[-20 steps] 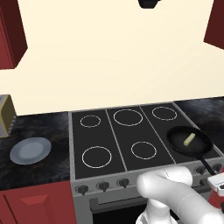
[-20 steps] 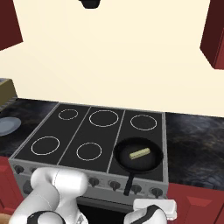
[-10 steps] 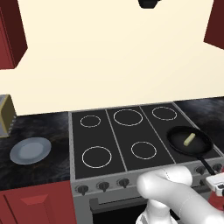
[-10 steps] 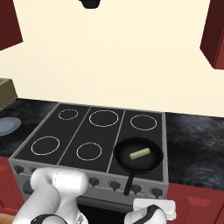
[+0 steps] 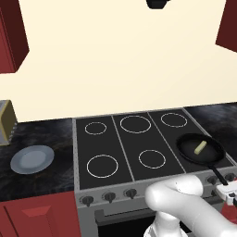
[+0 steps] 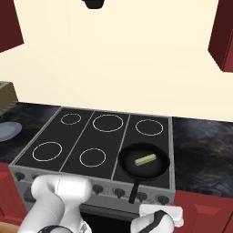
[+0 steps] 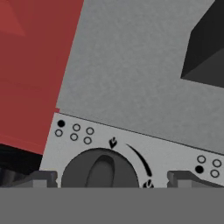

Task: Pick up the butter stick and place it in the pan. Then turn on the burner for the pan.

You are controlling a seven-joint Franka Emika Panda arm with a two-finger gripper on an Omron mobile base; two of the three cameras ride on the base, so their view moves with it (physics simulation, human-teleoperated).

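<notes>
The black pan point(image 5: 201, 150) point(image 6: 144, 160) sits on the stove's front right burner, its long handle point(image 6: 134, 191) reaching out over the front edge. The pale yellow butter stick point(image 5: 199, 147) point(image 6: 145, 159) lies flat inside it. My hand point(image 6: 160, 213) point(image 5: 227, 191) is low in front of the stove's control panel, just below the pan handle. In the hand view my gripper point(image 7: 114, 179) is open. Its two dark finger tips point(image 7: 41, 178) stand on either side of a dark round knob point(image 7: 99, 168), apart from it.
A grey-blue plate point(image 5: 31, 159) point(image 6: 8, 130) lies on the dark counter left of the stove, with a tan box point(image 5: 5, 121) behind it. A row of knobs point(image 5: 109, 196) runs along the stove front. A red cabinet point(image 7: 30, 65) adjoins the panel, and the dark oven window point(image 7: 205, 52) lies beyond.
</notes>
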